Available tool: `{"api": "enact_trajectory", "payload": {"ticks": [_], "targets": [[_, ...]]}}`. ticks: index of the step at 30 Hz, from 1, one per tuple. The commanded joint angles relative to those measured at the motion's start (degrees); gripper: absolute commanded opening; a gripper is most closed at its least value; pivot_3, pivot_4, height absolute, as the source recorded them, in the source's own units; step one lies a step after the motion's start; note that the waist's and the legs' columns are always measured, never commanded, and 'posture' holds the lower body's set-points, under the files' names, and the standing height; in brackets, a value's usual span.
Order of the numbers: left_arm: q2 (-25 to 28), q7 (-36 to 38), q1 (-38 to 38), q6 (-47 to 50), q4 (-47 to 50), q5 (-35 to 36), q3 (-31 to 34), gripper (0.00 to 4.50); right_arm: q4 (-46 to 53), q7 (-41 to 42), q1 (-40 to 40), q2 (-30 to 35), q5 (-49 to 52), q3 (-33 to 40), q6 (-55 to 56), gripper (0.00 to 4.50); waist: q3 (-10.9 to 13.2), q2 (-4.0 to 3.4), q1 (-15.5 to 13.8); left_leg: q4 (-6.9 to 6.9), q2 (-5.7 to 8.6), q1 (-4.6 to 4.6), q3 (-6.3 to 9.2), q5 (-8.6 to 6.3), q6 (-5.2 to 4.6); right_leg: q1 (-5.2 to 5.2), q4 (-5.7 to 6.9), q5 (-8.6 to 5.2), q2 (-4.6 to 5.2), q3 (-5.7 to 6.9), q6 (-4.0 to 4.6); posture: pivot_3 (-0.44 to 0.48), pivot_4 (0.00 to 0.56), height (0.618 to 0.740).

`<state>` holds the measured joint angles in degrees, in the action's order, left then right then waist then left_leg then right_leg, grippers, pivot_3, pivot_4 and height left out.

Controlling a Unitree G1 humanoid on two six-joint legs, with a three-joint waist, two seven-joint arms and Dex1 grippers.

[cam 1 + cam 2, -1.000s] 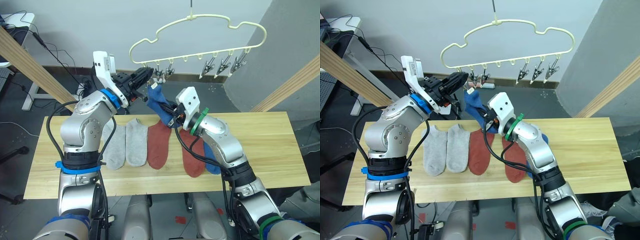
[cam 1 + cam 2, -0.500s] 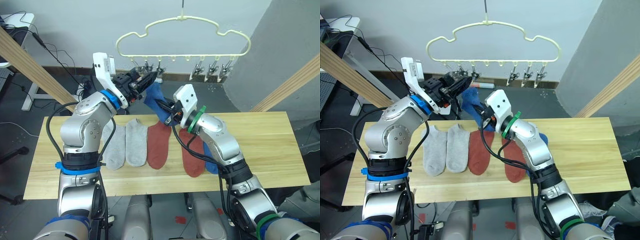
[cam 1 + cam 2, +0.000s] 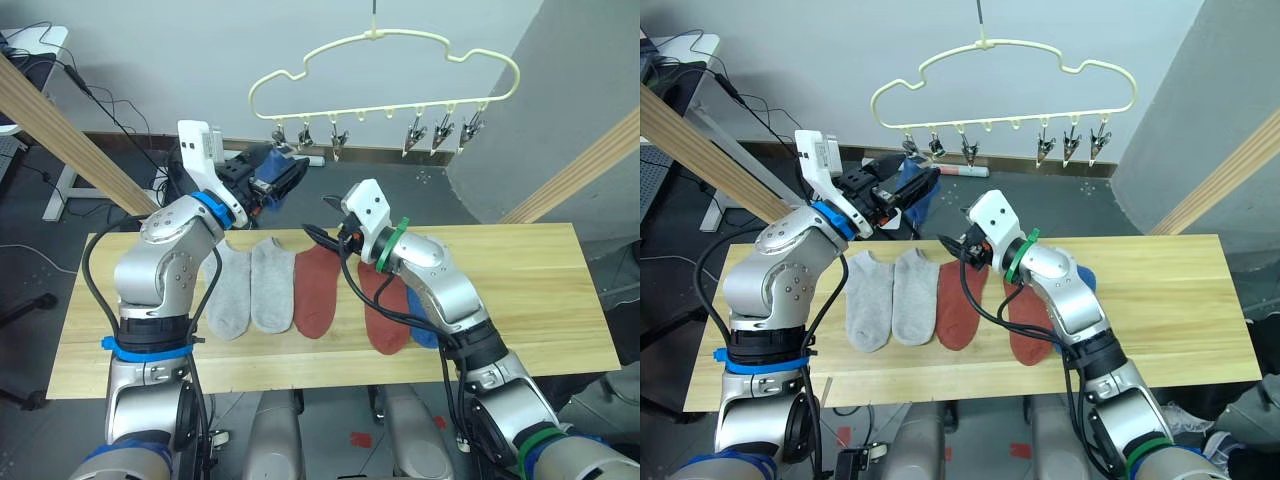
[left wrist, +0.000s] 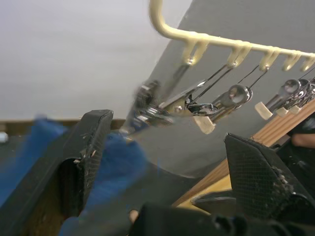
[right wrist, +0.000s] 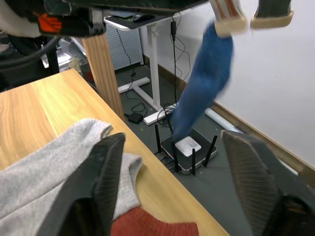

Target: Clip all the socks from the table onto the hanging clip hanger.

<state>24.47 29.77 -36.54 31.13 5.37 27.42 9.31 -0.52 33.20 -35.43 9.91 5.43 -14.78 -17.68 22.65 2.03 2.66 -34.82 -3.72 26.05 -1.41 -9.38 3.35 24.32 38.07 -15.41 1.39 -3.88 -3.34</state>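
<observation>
The pale yellow clip hanger (image 3: 300, 68) hangs above the far edge of the table (image 3: 540, 290). A blue sock (image 3: 918, 203) dangles from a clip at its left end. My left gripper (image 3: 290, 175) stands open around that sock; the left wrist view shows the blurred blue sock (image 4: 118, 167) between the spread fingers (image 4: 83, 157), under the clip (image 4: 162, 105). My right gripper (image 3: 322, 222) is open and empty, just right of the sock and lower, over the table's back edge. Two grey socks (image 3: 250, 288), two rust-red socks (image 3: 318, 290) and a blue sock (image 3: 425, 332) lie on the table.
Slanted wooden poles stand at the left (image 3: 60, 130) and right (image 3: 580, 170). Behind the table, on the floor, sit a small black router (image 5: 189, 147) and a white desk leg (image 5: 153, 64). Bare tabletop extends to the right of the socks.
Both grippers have opened, the left letting go of the clip and the right of the blue sock, which now hangs from the hanger's clip. The right gripper is at about the same height. The hanger has swung.
</observation>
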Motion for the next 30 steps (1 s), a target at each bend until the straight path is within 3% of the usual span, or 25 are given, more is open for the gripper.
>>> {"api": "enact_trajectory", "payload": {"ticks": [1, 8, 14, 22, 30], "targets": [[1.3, -0.9, 2.7, -5.8, 4.4, -3.9, -0.1, 4.12, 11.4, 2.8, 4.0, 4.7, 1.3, 0.8, -3.8, 3.25, 0.0, 0.0, -0.1, 0.0, 0.0, 0.0, -0.01, 0.0, 0.01, 0.0, 0.0, 0.0, 0.01, 0.0, 0.0, -0.08, 0.399, 0.74], [0.1, -0.7, 9.6, -15.1, 9.9, -8.2, -2.3, 4.12, 31.8, 7.8, 11.6, 16.8, 10.4, 8.5, -15.8, 3.25, 0.0, 0.0, -0.3, 0.0, -0.02, 0.0, 0.0, -0.03, 0.02, 0.01, 0.01, 0.0, -0.01, -0.01, -0.01, -0.082, 0.399, 0.74], [-3.1, -2.3, 11.6, -20.2, 10.7, -10.4, -4.8, 4.12, 41.2, 9.8, 15.6, 24.7, 19.3, 17.6, -23.0, 3.25, 0.0, 0.01, -0.4, -0.01, 0.0, 0.0, 0.01, -0.12, -0.14, -0.02, 0.0, -0.01, 0.0, -0.02, -0.02, -0.1, 0.401, 0.74], [-7.4, -6.3, 12.3, -22.8, 9.9, -13.9, -6.6, 1.64, 45.6, 7.3, 16.3, 29.4, 26.7, 23.9, -29.1, 3.29, 0.0, 0.01, 0.1, -0.03, 0.0, 0.0, 0.01, -0.14, -0.18, -0.03, -0.01, -0.06, -0.02, -0.05, -0.1, -0.114, 0.397, 0.74], [-9.8, -10.1, 10.8, -26.1, 6.2, -17.2, -6.5, 1.64, 45.4, 3.7, 15.8, 31.8, 29.6, 28.5, -31.7, 3.29, 0.0, 0.01, 0.4, -0.05, 0.01, 0.0, 0.02, -0.14, -0.19, -0.04, -0.01, -0.15, -0.03, -0.05, -0.26, -0.129, 0.394, 0.74]]}}
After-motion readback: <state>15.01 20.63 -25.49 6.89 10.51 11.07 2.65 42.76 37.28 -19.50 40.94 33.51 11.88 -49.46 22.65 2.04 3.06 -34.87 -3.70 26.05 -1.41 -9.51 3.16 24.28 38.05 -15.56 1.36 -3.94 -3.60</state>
